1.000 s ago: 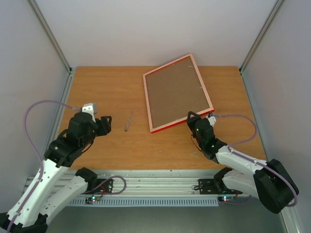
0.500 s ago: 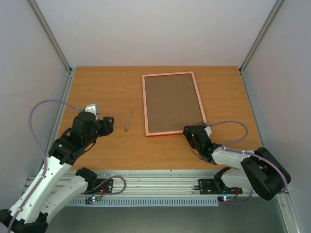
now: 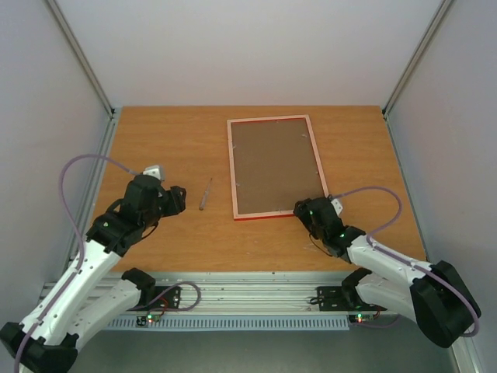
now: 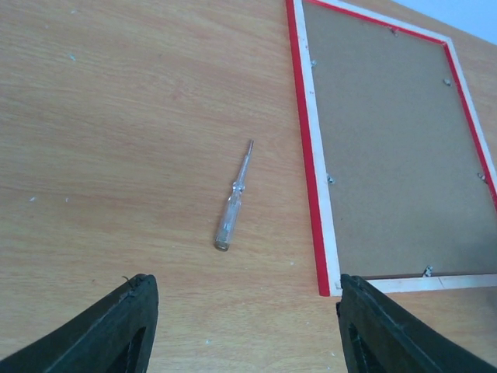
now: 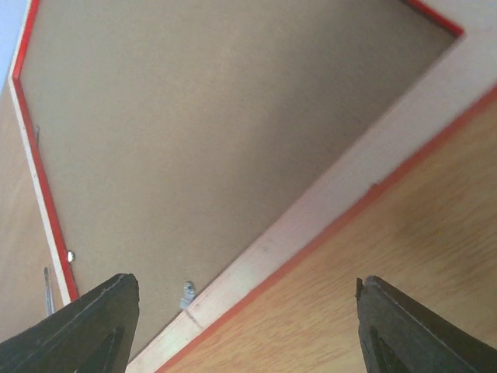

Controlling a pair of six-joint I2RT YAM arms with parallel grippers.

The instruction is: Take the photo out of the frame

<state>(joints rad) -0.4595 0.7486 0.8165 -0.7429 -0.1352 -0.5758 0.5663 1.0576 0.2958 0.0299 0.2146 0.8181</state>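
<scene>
The frame (image 3: 232, 171), thin red with a pale wooden back rim, lies face down in the middle of the table, so its brown backing board (image 3: 276, 165) faces up. The photo is hidden under that board. My right gripper (image 3: 304, 208) is open at the frame's near right corner, and the frame's rim (image 5: 349, 194) runs slantwise ahead of its fingers without being held. Small metal tabs (image 5: 187, 294) hold the board in. My left gripper (image 3: 177, 199) is open over bare wood, left of the frame (image 4: 309, 148).
A small clear-handled screwdriver (image 3: 205, 193) lies on the wood between the left gripper and the frame, also seen just ahead of the left fingers (image 4: 231, 208). Grey walls with metal rails close in the table on three sides.
The frame, tilted and skewed a second ago in the right gripper, now lies flat and square. The right gripper has opened and let it go. The left arm has shifted slightly right.
</scene>
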